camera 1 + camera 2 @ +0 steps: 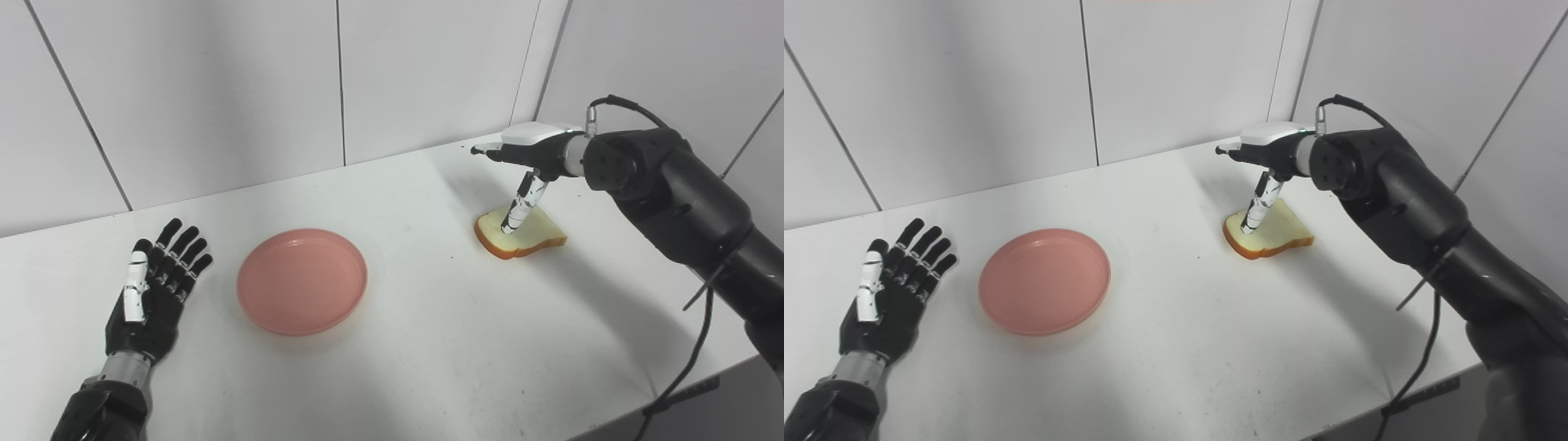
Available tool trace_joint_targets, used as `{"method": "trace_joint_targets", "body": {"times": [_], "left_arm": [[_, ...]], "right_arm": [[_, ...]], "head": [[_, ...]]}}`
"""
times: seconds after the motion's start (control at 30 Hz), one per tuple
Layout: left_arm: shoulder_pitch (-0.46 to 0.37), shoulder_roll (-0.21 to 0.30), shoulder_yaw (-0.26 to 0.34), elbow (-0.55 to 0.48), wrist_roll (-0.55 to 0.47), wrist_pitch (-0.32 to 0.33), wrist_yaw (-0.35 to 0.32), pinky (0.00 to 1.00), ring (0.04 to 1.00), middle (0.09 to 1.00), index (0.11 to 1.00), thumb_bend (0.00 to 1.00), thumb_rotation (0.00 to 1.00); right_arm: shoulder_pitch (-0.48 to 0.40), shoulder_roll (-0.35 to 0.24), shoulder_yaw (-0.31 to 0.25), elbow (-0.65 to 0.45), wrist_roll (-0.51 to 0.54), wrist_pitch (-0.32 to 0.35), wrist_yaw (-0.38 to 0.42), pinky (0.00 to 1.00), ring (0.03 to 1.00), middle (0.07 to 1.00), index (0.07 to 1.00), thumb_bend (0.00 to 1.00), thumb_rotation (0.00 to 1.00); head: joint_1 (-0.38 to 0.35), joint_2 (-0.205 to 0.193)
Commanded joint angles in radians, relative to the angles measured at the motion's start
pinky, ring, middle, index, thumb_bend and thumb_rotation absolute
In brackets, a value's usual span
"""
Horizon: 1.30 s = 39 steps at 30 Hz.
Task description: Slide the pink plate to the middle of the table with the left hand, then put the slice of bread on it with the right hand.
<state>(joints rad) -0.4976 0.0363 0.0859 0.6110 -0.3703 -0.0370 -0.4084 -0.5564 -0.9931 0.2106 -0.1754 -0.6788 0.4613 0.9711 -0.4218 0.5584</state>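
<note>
The pink plate (302,280) lies flat on the white table (429,343), left of centre. My left hand (153,285) rests open, palm up, on the table just left of the plate, a small gap between them. A slice of bread (523,236) with a brown crust lies at the right rear. My right hand (527,153) hovers above the slice, fingers stretched level toward the wall and thumb pointing down onto the bread's top; it holds nothing.
White wall panels close off the back and the right side, meeting in a corner behind the right hand. The table's front edge runs diagonally at the lower right, where a black cable (692,361) hangs from the right arm.
</note>
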Motion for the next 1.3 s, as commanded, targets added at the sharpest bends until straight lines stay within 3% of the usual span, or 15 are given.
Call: {"method": "trace_joint_targets", "body": {"times": [0.0,0.23,0.47,0.63,0.73,1.03,1.27], "left_arm": [[0.082,0.032,0.007,0.048,0.012,0.039,0.002,0.91,0.918,0.91,0.91,0.51,0.97],[0.086,0.038,0.003,0.039,0.016,0.039,0.003,0.91,0.921,0.911,0.913,0.51,0.97],[0.089,0.041,0.002,0.03,0.015,0.047,0.007,0.92,0.922,0.912,0.914,0.51,0.97],[0.093,0.038,0.001,0.012,0.018,0.058,0.019,0.91,0.92,0.909,0.91,0.51,0.96],[0.094,0.042,-0.003,0.01,0.02,0.061,0.015,0.92,0.925,0.912,0.917,0.51,0.99],[0.098,0.043,-0.002,-0.002,0.019,0.069,0.02,0.91,0.922,0.913,0.919,0.52,0.96],[0.103,0.042,-0.006,-0.015,0.024,0.074,0.028,0.9,0.922,0.914,0.919,0.53,0.96]], "right_arm": [[-0.025,-0.027,-0.008,0.001,-0.02,0.003,-0.013,0.93,1.0,1.0,1.0,1.0,0.3],[-0.017,-0.014,0.019,0.038,-0.04,-0.004,-0.022,0.93,1.0,1.0,1.0,1.0,0.3],[0.012,-0.002,0.051,0.056,-0.07,-0.054,-0.068,0.91,1.0,1.0,1.0,1.0,0.33],[0.031,0.004,0.051,0.075,-0.074,-0.111,-0.116,0.92,1.0,1.0,1.0,1.0,0.34],[0.033,0.002,0.066,0.093,-0.096,-0.147,-0.133,0.98,1.0,1.0,1.0,1.0,0.36],[0.054,-0.003,0.087,0.179,-0.151,-0.309,-0.255,1.0,1.0,1.0,1.0,1.0,0.4],[0.045,0.002,0.09,0.205,-0.186,-0.337,-0.263,1.0,1.0,1.0,1.0,1.0,0.39]], "head": [[-0.001,0.006],[-0.002,0.013],[-0.002,0.021],[0.002,0.026],[0.001,0.029],[0.009,0.04],[0.013,0.044]]}}
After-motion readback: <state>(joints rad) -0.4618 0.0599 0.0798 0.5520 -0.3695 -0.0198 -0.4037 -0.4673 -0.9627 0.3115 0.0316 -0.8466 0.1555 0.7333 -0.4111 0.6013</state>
